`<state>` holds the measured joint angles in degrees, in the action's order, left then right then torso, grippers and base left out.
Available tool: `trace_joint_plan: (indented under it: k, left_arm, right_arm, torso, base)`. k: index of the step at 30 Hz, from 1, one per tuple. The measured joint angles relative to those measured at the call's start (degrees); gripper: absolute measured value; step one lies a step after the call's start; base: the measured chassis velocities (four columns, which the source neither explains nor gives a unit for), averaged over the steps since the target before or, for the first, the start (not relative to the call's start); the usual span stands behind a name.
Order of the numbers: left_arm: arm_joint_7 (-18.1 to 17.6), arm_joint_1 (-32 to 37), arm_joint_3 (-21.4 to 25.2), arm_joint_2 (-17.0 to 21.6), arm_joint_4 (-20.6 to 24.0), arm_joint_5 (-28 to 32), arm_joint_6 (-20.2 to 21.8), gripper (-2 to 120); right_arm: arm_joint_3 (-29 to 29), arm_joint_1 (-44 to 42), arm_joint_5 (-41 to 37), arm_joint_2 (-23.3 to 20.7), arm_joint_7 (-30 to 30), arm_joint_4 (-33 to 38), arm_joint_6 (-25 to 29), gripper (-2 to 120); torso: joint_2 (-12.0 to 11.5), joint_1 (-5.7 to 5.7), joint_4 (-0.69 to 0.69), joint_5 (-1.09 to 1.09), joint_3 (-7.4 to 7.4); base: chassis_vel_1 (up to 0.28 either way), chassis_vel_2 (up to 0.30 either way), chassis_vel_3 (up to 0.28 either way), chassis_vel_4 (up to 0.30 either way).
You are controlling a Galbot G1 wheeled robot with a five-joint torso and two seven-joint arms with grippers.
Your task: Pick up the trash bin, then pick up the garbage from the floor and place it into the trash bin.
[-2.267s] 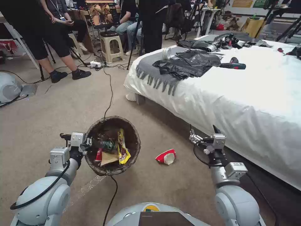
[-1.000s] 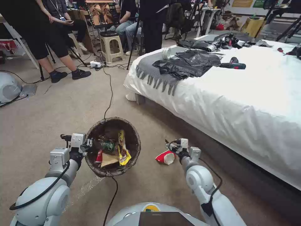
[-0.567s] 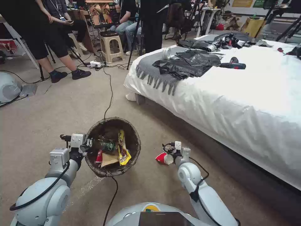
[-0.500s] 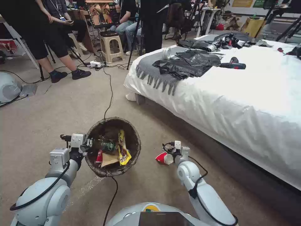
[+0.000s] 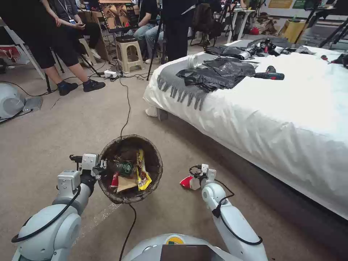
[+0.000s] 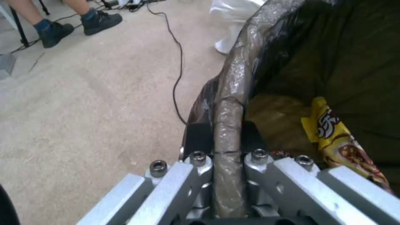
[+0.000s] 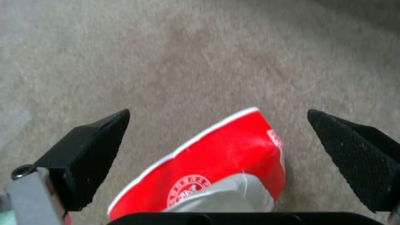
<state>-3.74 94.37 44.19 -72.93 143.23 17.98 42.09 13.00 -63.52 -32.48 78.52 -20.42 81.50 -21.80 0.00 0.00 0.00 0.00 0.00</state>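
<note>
Carpeted floor (image 5: 54,123); trash bin (image 5: 156,159) holds wrappers (image 5: 142,174), bottle (image 5: 125,167).

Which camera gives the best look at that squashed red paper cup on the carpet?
The right wrist view: the crushed red-and-white paper cup lies large between the open right gripper's fingers, its white logo visible. The head view shows the cup small, partly hidden behind that gripper. The left wrist view faces the trash bin instead.
</note>
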Motion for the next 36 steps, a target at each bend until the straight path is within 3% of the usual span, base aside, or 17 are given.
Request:
trace_joint_plan:
  k: [36]
  left_arm:
    - [0.0, 0.2, -0.1, 0.2, 0.0, -0.1, -0.2, 2]
  right_arm:
    - [1.8, 3.3, -0.7, 3.9, 1.9, -13.4, 0.5, 100]
  torso:
    - [0.0, -0.01, 0.00, 0.01, -0.01]
  base:
    - [0.000, 0.000, 0.000, 0.000]
